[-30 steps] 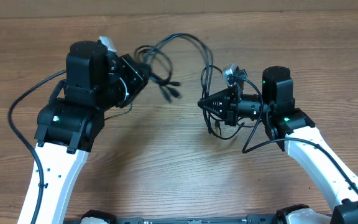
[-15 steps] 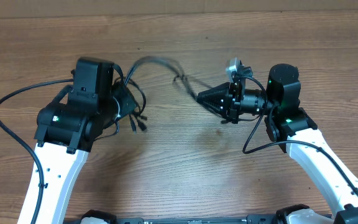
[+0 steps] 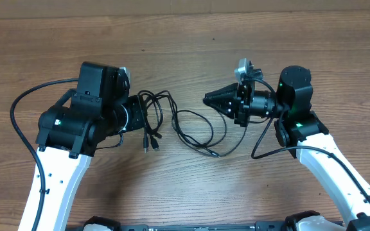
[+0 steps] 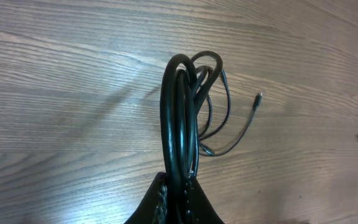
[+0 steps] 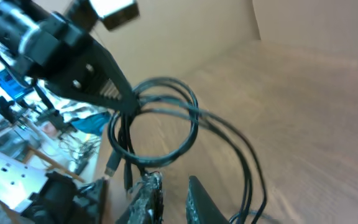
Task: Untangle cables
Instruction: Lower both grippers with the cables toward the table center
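My left gripper [image 3: 132, 119] is shut on a bundle of thin black cables [image 3: 151, 112]; in the left wrist view the loops [image 4: 182, 106] rise from the closed jaws [image 4: 179, 190]. Two plug ends [image 3: 150, 144] hang from the bundle. A thin cable [image 3: 194, 128] trails from the bundle, with its plug [image 3: 216, 154] at the near end; it also shows in the left wrist view [image 4: 258, 98]. My right gripper [image 3: 206, 99] hovers right of the trailing cable. Its fingers [image 5: 169, 196] are slightly apart and empty. The bundle [image 5: 166, 118] hangs ahead of them.
The wooden table [image 3: 185, 192] spreads around both arms. The thick black arm cables [image 3: 18, 128] arc off the left arm and another [image 3: 259, 144] off the right arm. A cardboard wall [image 3: 185, 5] runs along the far edge.
My right gripper has let go of the cable that was stretched between the arms. That cable now trails from my left gripper. The left gripper's bundle has dropped lower.
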